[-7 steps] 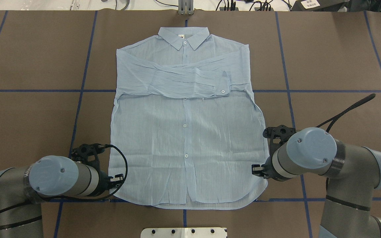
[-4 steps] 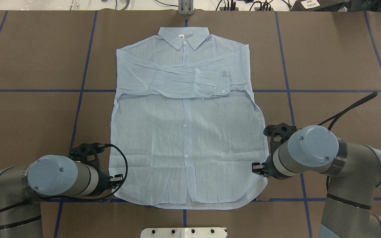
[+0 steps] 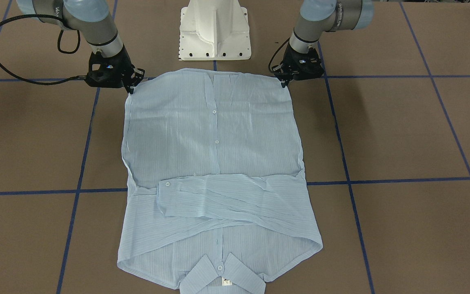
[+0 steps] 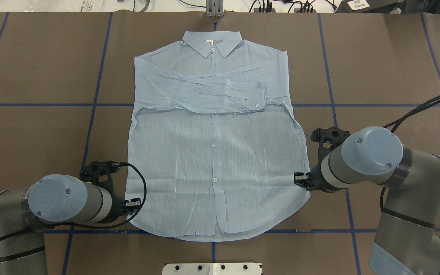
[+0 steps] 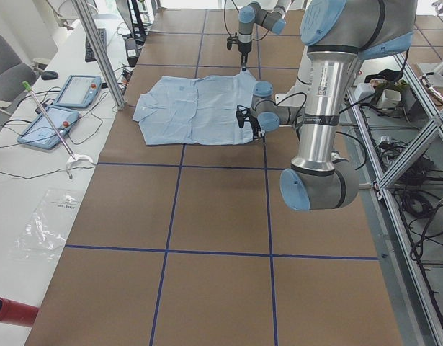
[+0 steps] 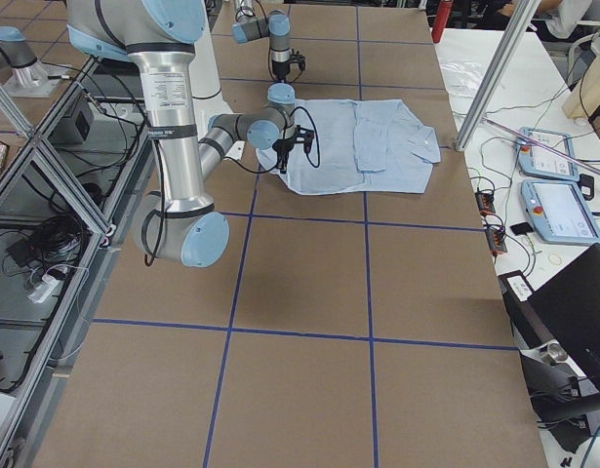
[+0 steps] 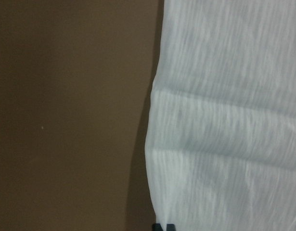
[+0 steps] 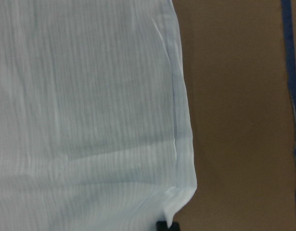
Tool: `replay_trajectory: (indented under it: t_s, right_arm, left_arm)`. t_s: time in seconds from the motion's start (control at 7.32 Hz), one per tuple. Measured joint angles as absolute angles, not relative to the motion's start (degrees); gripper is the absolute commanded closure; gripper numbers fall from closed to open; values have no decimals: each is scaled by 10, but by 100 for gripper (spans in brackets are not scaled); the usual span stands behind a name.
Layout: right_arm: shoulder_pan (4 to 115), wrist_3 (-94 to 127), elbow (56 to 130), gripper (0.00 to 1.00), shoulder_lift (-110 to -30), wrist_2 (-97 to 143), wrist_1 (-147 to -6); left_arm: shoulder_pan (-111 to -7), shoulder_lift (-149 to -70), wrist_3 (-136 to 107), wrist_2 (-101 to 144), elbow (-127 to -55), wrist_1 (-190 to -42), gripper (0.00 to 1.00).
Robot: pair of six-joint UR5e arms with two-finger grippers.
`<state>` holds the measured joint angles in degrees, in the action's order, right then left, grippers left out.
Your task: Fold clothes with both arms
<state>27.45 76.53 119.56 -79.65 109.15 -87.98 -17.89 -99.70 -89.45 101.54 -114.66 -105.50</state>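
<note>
The pale-blue striped shirt (image 4: 216, 152) lies flat on the brown table, collar (image 4: 212, 42) at the far side, both sleeves folded across the chest. My left gripper (image 4: 133, 202) is shut on the hem's near-left corner. My right gripper (image 4: 299, 179) is shut on the hem's near-right edge. In the front-facing view the left gripper (image 3: 284, 83) is on the right and the right gripper (image 3: 131, 90) on the left, each at a hem corner. The wrist views show the cloth (image 7: 225, 120) (image 8: 90, 96) running into the closed tips at the bottom edge.
The white base pedestal (image 3: 214, 30) stands just behind the hem. Blue tape lines (image 4: 33, 104) cross the brown table. A metal bracket (image 4: 214, 9) and cables sit at the far edge. Tablets (image 5: 59, 115) lie on a side table beyond the collar end.
Both grippers rose a little, the right one also moving away from the robot with its hem corner. The near hem has drawn in and its right corner has pulled up.
</note>
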Motion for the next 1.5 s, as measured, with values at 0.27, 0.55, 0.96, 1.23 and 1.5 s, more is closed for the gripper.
replay_trajectory:
  t_s: [0.27,0.55,0.96,1.23,1.5]
  right_arm:
    - [287,762,1195,100,-796,1099,-879]
    - [294,761,1196,100,-796,1101,-879]
    - [314,759,1195,100,-797,1120,-879]
    - [326,759,1194,100,-797,1132,-880]
    - [335,758,1194,100,-796,1137,-880]
  left_arm:
    - [-192,-997,-861,1016,-1146,-1054,100]
    - [-208,-1000,-832,1022,-1147,-1054,100]
    - [-228,-1001,-799,1046,-1148,-1054,100]
    - [-233,-1002,-796,1050,-1150,-1054,100]
    - [-240,-1003,-795,1051,-1151,-1054,100]
